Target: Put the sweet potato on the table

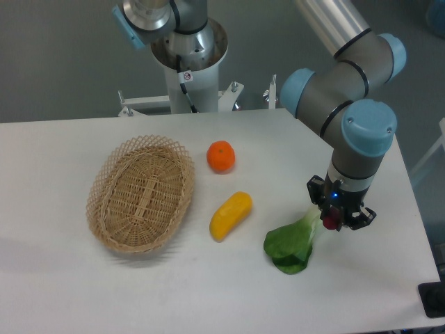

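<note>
Over the table (69, 292), gripper (334, 221) clamps the sweet potato (329, 223).

Readable text: none could be made out anywhere in the view.
Sticker: a small round red-and-white mark (185, 75) sat on the white robot base (191, 52) beyond the table's far edge, too small to read.
Gripper light: a blue dot, no characters.
</note>
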Robot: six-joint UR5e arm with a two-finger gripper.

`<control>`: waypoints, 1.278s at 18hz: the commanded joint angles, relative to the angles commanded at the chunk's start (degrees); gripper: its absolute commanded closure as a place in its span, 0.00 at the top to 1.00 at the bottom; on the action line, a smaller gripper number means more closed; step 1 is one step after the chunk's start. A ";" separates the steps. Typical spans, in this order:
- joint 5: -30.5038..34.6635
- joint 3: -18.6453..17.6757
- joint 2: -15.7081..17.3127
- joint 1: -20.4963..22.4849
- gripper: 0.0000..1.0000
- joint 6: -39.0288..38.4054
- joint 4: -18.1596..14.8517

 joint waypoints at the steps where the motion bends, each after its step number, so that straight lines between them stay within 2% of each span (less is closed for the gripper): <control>1: 0.00 0.00 0.00 0.00 0.27 0.00 0.00; 19: -0.09 0.79 -0.53 -0.26 0.26 -1.05 -0.09; 23: 0.00 1.23 -1.67 -2.54 0.26 -8.69 0.00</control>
